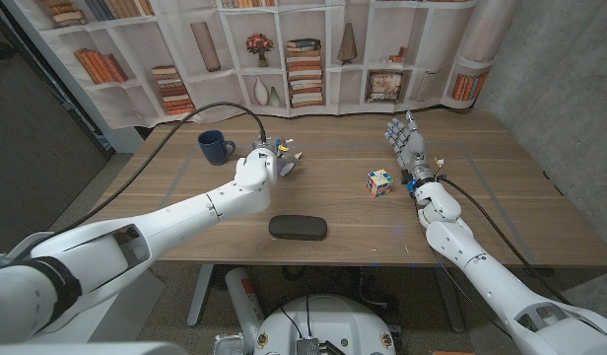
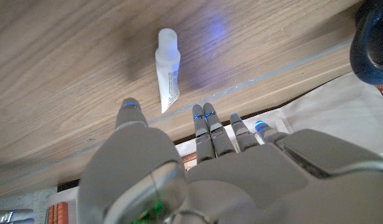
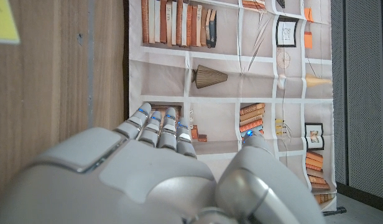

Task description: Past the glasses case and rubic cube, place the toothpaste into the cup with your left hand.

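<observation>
A white toothpaste tube (image 2: 168, 68) lies on the wooden table; in the head view it (image 1: 290, 163) peeks out just right of my left hand (image 1: 258, 166). That hand (image 2: 210, 162) hovers over the tube with its fingers spread, holding nothing. The dark blue cup (image 1: 215, 147) stands upright a little to the hand's left, and its rim (image 2: 373, 43) shows at the edge of the left wrist view. The black glasses case (image 1: 298, 228) lies nearer the front edge, the Rubik's cube (image 1: 380, 182) to its right. My right hand (image 1: 407, 143) is held level beyond the cube, fingers apart and empty.
A bookshelf-print backdrop (image 1: 303, 54) hangs along the table's far edge. A black cable (image 1: 200, 116) arcs over the table's left part to the left hand. In the right wrist view a yellow corner of the cube (image 3: 4, 22) shows beside my right hand (image 3: 160, 174).
</observation>
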### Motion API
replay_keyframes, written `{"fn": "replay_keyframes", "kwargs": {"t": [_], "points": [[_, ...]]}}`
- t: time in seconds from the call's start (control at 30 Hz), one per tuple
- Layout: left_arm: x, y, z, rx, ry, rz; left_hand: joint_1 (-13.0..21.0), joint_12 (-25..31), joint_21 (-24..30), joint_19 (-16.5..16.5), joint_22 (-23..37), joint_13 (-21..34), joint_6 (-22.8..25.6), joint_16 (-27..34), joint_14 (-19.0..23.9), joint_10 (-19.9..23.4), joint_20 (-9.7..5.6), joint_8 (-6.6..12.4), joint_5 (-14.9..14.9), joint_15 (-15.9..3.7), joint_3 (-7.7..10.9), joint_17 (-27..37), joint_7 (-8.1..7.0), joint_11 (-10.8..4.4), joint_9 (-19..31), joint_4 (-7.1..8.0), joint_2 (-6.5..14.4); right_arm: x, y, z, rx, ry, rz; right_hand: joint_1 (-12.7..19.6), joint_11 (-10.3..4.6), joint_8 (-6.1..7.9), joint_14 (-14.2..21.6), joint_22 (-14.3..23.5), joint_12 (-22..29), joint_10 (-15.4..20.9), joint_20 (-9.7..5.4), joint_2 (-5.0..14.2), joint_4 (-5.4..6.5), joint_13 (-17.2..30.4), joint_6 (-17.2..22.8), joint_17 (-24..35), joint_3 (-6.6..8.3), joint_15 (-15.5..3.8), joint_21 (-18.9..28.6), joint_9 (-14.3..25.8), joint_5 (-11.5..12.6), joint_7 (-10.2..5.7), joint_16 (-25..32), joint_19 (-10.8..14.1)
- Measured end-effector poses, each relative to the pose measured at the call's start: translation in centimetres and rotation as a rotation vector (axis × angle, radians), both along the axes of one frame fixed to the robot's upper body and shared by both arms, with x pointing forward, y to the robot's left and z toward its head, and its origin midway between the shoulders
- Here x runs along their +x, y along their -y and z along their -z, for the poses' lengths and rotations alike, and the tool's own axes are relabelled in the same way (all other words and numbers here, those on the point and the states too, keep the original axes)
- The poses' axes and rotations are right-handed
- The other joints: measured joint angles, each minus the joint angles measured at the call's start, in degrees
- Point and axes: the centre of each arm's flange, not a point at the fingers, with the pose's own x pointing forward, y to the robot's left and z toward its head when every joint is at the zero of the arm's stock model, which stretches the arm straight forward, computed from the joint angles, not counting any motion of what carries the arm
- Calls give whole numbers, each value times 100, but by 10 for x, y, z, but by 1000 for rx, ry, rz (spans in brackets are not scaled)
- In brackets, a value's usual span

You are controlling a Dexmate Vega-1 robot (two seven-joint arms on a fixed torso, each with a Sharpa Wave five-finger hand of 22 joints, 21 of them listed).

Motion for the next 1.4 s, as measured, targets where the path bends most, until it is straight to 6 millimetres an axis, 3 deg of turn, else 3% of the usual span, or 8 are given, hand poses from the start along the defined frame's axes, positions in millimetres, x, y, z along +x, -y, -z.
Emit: {"fn": "replay_keyframes", "kwargs": {"t": [0.73,1.4], "points": [[7,13,12,46,-19,-43,69,0,0,0,0,0,113,0,90,92,-1,0,38,30,0,0,11,29,0,0,69,5,1,4,7,-9,-8,-39,0,0,0,30,0,0,21,39,-24,-1,0,0,-24,0,-44,0,1,0,0,21],[9,15,21,62,-31,-69,162,-33,0,0,0,0,286,0,155,217,-1,0,60,-34,0,0,-20,-31,0,0,117,8,0,9,10,-18,-15,-39,0,0,0,29,0,0,20,39,-24,-1,0,0,-24,0,-66,0,1,0,0,21]]}}
